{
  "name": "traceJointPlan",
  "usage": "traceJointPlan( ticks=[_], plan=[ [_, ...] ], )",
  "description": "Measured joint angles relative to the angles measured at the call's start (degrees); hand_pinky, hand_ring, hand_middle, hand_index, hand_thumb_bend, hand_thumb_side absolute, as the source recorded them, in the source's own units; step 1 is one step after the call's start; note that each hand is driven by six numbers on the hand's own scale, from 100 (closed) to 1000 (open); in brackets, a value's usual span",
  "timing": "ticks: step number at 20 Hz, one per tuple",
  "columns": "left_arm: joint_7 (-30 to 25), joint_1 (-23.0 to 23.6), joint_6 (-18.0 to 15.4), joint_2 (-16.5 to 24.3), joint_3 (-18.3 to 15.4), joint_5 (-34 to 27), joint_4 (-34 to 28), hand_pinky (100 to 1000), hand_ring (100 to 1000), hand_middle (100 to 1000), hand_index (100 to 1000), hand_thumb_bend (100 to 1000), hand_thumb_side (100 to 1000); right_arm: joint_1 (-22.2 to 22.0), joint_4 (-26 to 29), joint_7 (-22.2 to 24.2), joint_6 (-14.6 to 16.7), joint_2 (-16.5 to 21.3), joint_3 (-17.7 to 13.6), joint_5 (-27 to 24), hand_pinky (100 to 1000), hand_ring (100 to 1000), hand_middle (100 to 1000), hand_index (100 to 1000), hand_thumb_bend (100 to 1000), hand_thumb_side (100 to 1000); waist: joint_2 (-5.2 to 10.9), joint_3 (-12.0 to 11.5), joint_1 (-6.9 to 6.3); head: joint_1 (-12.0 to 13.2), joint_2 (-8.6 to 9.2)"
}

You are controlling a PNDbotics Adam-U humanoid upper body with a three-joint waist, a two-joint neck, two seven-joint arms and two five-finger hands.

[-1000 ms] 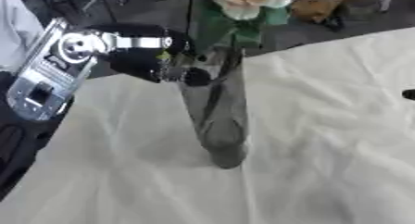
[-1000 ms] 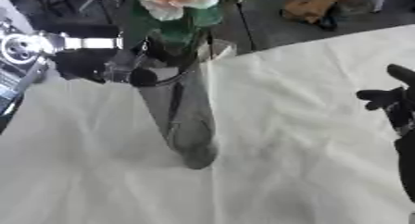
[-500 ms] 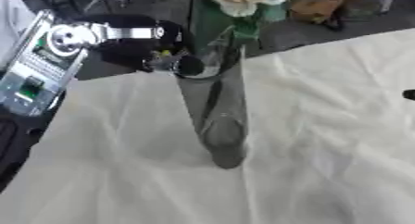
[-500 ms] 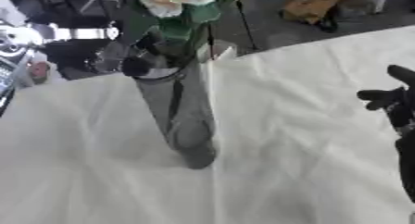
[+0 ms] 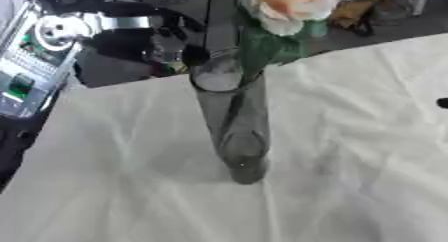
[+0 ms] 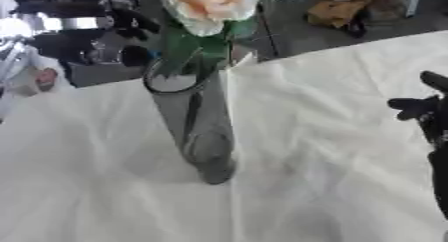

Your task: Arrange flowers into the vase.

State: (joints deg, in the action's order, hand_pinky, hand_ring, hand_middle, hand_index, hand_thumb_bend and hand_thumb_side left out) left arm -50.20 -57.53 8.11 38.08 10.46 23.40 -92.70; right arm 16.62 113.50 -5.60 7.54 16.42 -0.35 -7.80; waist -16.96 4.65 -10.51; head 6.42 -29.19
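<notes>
While the left hand [image 5: 179, 38] is being held at the upper left of the frame, just beside the rim of the vase [image 5: 234, 131], its dark fingers are blurred against the background, so whether they are spread or curled cannot be told, nor whether the glass is being touched. At the right edge of the right eye view, the right hand [image 6: 429, 111] is being kept idle with fingers relaxed and holding nothing. The tall clear vase is standing near the middle of the white cloth [image 5: 350, 186], and a peach rose [image 6: 210, 3] with green leaves is being carried in its mouth. A tip-over is being risked: the vase is narrow and top-heavy, and a sideways nudge at the rim, or a wrinkle under its base, is judged enough to topple it.
</notes>
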Motion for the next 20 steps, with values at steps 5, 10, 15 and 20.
traceJointPlan(
  ticks=[5,10,15,20],
  plan=[
    [1.18,1.11,0.16,1.02,-0.9,-1.03,-0.13,973,941,962,1000,642,1000,-0.03,0.0,-0.11,0.1,-0.01,-0.05,0.0,882,705,470,853,100,778,0.0,-0.45,0.73,-0.24,-0.03],
    [2.08,2.84,0.26,2.67,-1.88,-1.92,-1.26,967,935,957,1000,622,1000,-0.04,0.0,-0.39,0.37,-0.03,-0.34,0.0,881,705,470,853,100,815,0.0,-1.25,1.63,-0.87,-0.06],
    [5.19,6.01,1.16,4.83,-4.61,-4.33,-4.07,942,915,930,1000,570,1000,-0.04,0.0,-1.08,0.89,-0.03,-0.72,0.01,877,705,471,852,100,825,0.0,-2.3,2.95,-1.84,-0.35],
    [15.72,12.56,4.11,7.5,-8.71,-7.58,-11.91,838,858,873,987,472,1000,0.02,0.0,-2.33,1.86,-0.03,-1.69,0.16,872,706,474,850,100,839,0.0,-3.94,4.49,-3.28,-0.55]
  ],
)
